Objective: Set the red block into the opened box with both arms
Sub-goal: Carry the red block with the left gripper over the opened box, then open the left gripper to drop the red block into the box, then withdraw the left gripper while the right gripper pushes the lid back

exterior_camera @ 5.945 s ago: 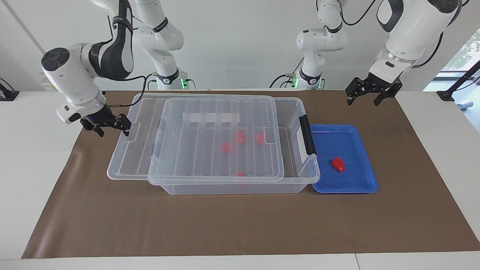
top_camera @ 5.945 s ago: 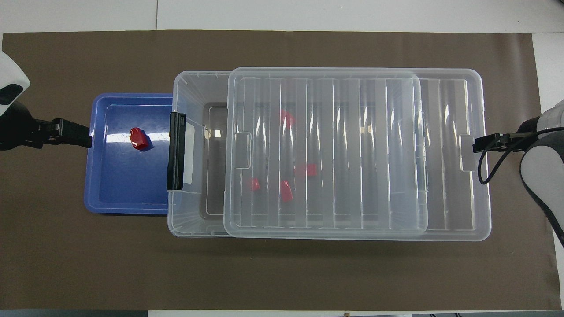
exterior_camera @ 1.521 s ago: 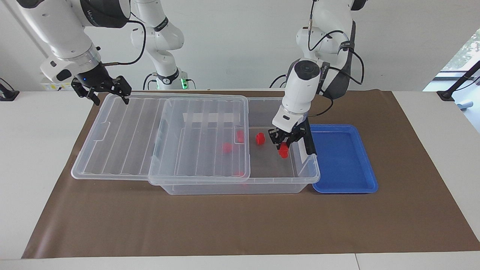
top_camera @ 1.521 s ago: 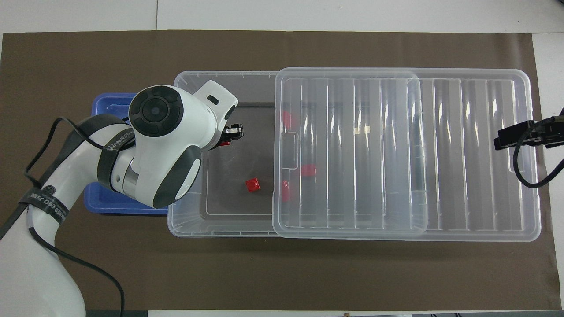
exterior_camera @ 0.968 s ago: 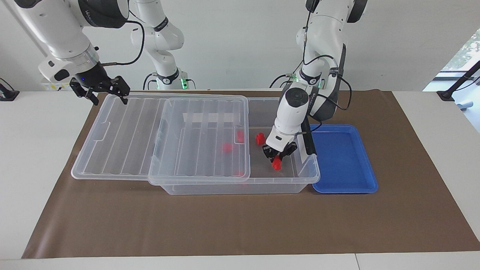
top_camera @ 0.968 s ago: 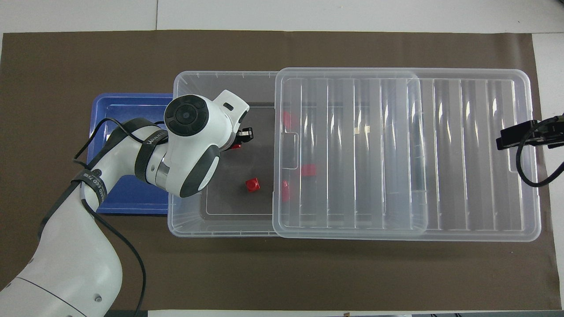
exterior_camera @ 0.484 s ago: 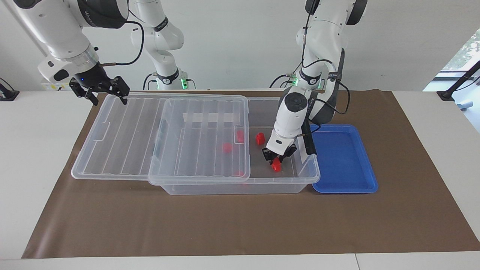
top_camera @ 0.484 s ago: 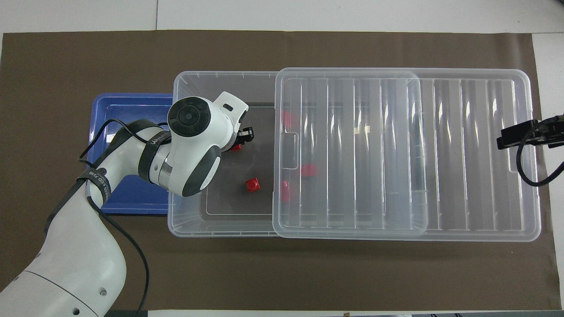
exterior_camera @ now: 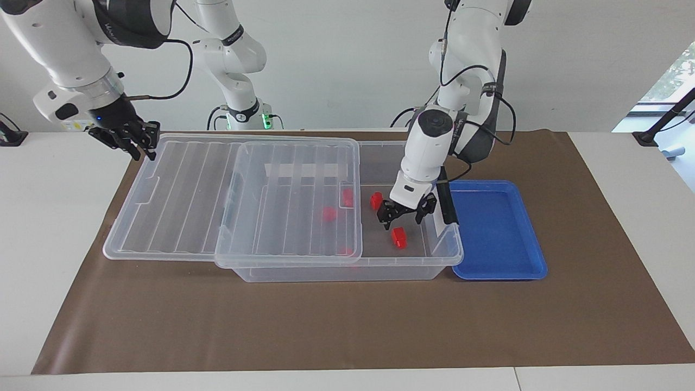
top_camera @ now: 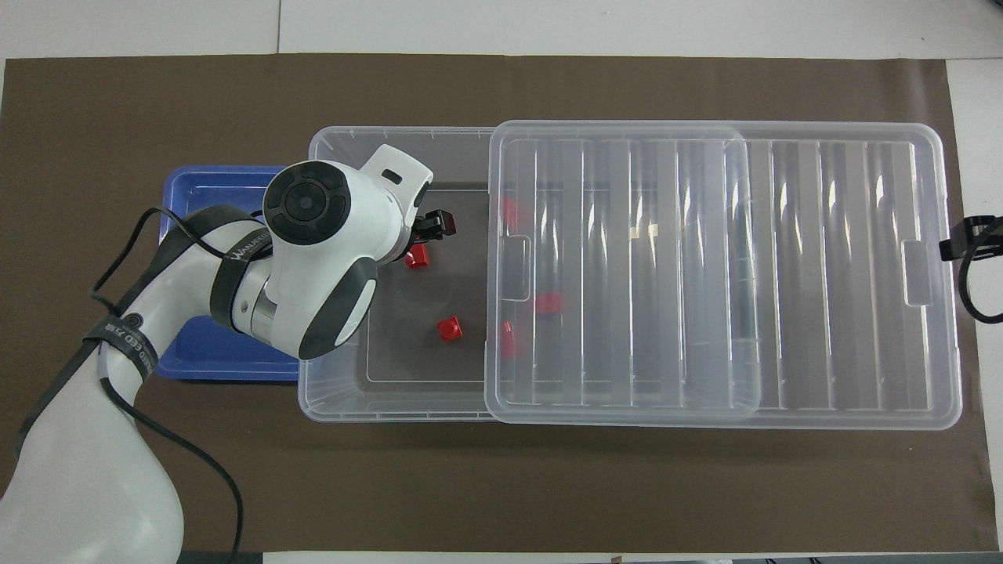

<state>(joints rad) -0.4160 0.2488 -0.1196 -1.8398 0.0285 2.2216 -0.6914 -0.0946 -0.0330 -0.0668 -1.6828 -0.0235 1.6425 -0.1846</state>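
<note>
The red block (exterior_camera: 400,237) (top_camera: 416,257) lies on the floor of the box (exterior_camera: 347,274) (top_camera: 329,407), in its uncovered end toward the left arm. My left gripper (exterior_camera: 402,216) hangs open just above the block, apart from it, with nothing between its fingers. In the overhead view the left arm hides most of that gripper; one finger (top_camera: 437,225) shows. The ribbed lid (exterior_camera: 179,195) (top_camera: 823,274) lies slid toward the right arm's end, half on the box. My right gripper (exterior_camera: 138,142) (top_camera: 960,249) hangs just off the lid's end edge, holding nothing.
Several other red blocks lie in the box: one (exterior_camera: 376,200) (top_camera: 449,329) in the open part, others under the lid (exterior_camera: 327,214) (top_camera: 548,302). A shallow blue tray (exterior_camera: 499,233) (top_camera: 196,352) sits beside the box's latch (exterior_camera: 446,201).
My left gripper opened, let go of the red block on the box floor and rose a little. My right gripper drew away from the lid's end edge, outward toward the table's end.
</note>
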